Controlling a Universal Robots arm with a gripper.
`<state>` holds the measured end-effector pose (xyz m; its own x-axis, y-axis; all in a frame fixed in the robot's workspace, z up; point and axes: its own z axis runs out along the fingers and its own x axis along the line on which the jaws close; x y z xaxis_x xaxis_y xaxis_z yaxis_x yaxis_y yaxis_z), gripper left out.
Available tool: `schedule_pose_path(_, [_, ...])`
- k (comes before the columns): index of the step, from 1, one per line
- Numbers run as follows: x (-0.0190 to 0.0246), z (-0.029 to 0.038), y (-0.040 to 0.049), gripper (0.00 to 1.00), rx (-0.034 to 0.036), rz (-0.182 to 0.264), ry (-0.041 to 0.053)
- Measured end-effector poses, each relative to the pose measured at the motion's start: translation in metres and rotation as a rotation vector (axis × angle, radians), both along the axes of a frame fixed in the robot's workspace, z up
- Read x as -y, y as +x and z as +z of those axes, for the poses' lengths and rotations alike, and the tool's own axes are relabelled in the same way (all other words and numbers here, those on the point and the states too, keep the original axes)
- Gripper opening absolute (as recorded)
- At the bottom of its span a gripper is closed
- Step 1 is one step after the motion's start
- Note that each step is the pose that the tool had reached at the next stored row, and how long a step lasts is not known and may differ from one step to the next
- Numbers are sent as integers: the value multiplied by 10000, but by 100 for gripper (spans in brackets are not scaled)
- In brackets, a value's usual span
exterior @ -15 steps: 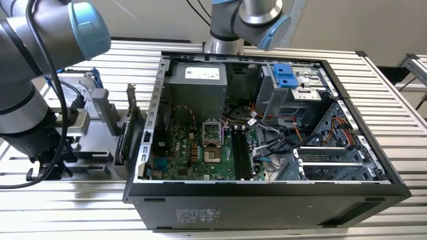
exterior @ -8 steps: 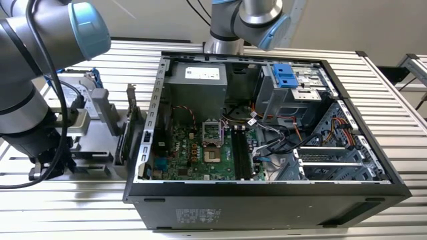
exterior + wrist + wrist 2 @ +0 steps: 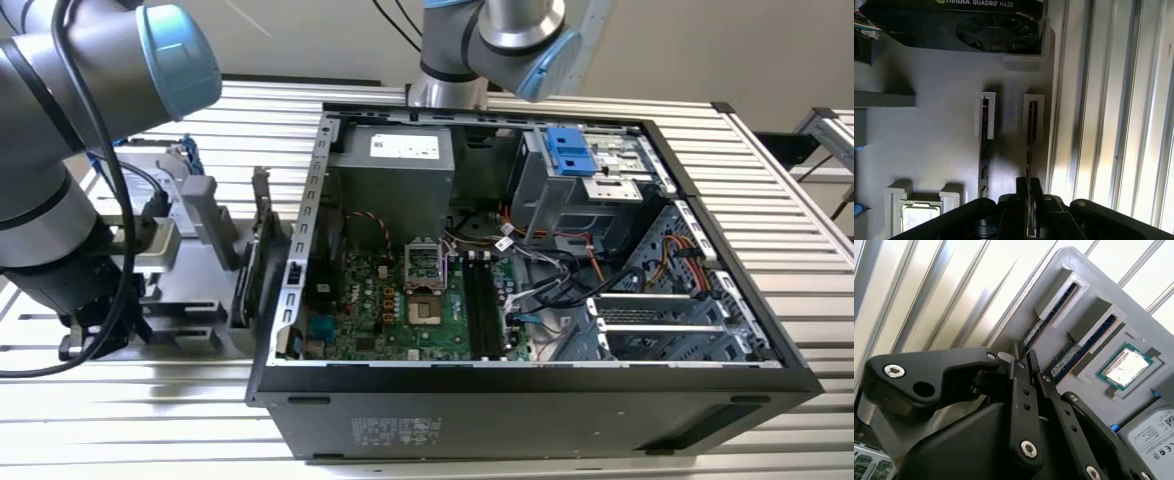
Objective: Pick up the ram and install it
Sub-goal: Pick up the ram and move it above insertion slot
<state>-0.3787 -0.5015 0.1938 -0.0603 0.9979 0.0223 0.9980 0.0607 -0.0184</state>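
Over the grey holder (image 3: 929,150) beside the computer case (image 3: 534,400), my end effector (image 3: 1028,184) is pinched shut on the ram (image 3: 1029,145), seated on edge in its slot; I judge a straight, untwisted lift best.

The jaws clasp the ram (image 3: 1030,122) standing edgewise in the gray holder (image 3: 929,140).

I work in a robotics lab set up for computer assembly: a ribbed aluminium table (image 3: 267,110) carries an opened desktop tower (image 3: 534,410), a grey fixture (image 3: 929,140) holds the ram (image 3: 1031,122), a processor (image 3: 916,215) and a graphics card (image 3: 989,30), and another robot arm (image 3: 487,40) stands beyond the tower.
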Motion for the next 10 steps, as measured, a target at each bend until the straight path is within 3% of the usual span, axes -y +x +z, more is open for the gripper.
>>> schedule_pose_path(10, [0, -1, 0, 0, 0, 1, -1])
